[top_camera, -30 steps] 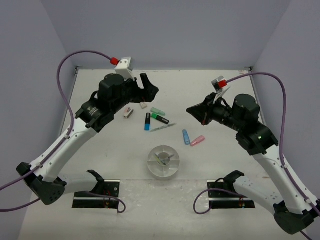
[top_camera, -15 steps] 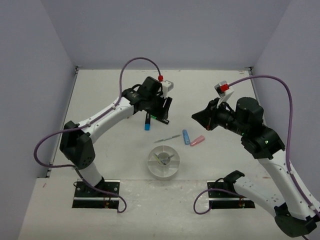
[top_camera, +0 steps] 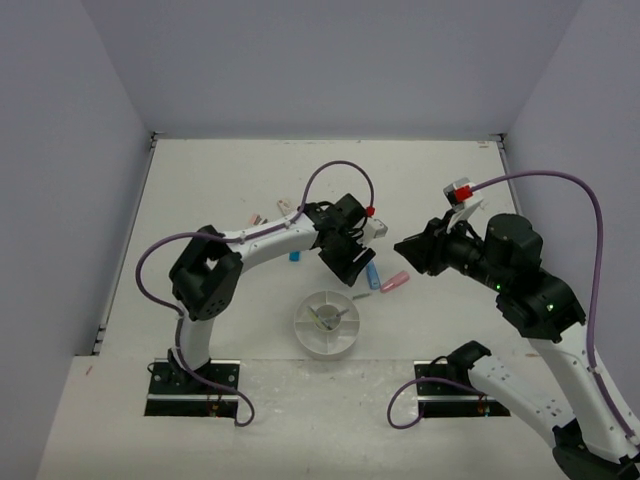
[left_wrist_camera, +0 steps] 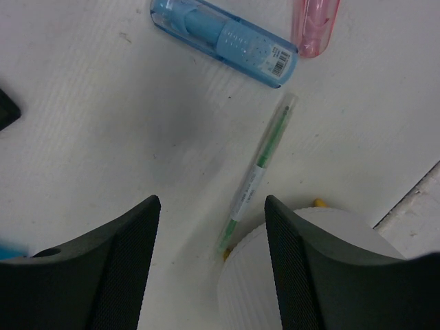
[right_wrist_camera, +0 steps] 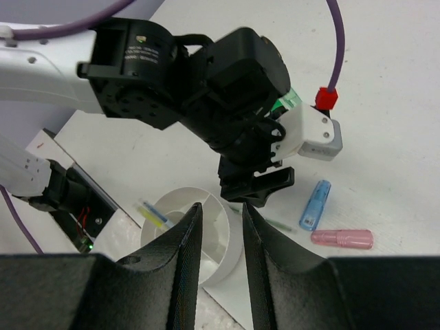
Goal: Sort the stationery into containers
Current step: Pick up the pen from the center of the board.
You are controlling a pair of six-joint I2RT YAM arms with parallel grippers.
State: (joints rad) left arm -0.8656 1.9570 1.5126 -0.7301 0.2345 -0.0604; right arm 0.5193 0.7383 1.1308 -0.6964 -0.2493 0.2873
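The round white dish [top_camera: 326, 322] with wedge compartments stands front centre and holds a yellow and a blue pen [right_wrist_camera: 152, 214]. A thin green pen [left_wrist_camera: 258, 175] lies on the table with its tip against the dish's wall [left_wrist_camera: 295, 275]. A blue highlighter [left_wrist_camera: 223, 41] and a pink highlighter [left_wrist_camera: 316, 24] lie just beyond it. My left gripper [top_camera: 350, 265] is open and empty above the green pen, jaws either side of it. My right gripper [top_camera: 410, 250] hovers to the right, jaws slightly apart and empty, looking across at the left gripper.
A blue highlighter [top_camera: 294, 256] shows behind the left arm. Small erasers [top_camera: 255, 215] lie at the back left. Other items are hidden under the left arm. Two black mounting plates [top_camera: 195, 388] sit at the near edge.
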